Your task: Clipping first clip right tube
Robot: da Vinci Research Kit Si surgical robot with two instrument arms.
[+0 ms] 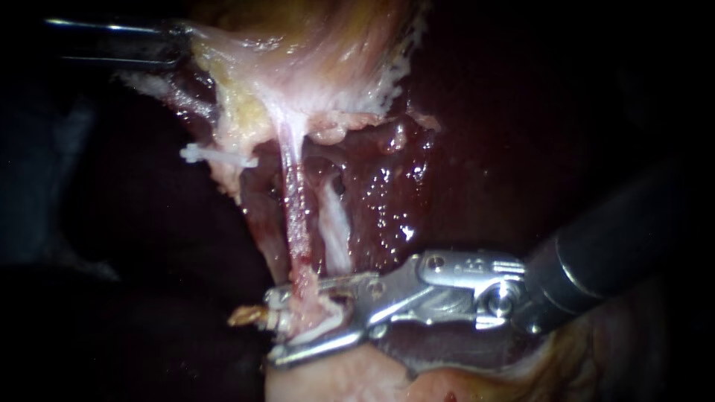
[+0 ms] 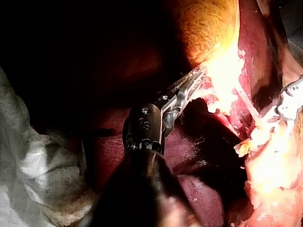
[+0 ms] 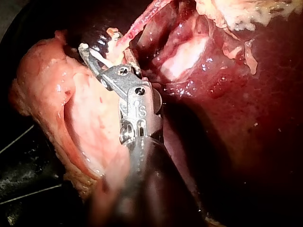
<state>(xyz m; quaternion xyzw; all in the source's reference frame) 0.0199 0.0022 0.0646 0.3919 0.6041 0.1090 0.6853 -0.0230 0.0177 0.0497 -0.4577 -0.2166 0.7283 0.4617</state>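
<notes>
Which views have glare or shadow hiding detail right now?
Endoscope view: the left instrument sits in deep shadow, the liver glints wetly. Left wrist view: glare washes out the tissue ahead of that instrument. Right wrist view: even light on the right instrument and tube.

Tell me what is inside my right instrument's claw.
The right instrument's claw holds a white clip, and the stretched tube passes down between its two halves. Tissue there hides whether the clip fully surrounds the tube.
</notes>
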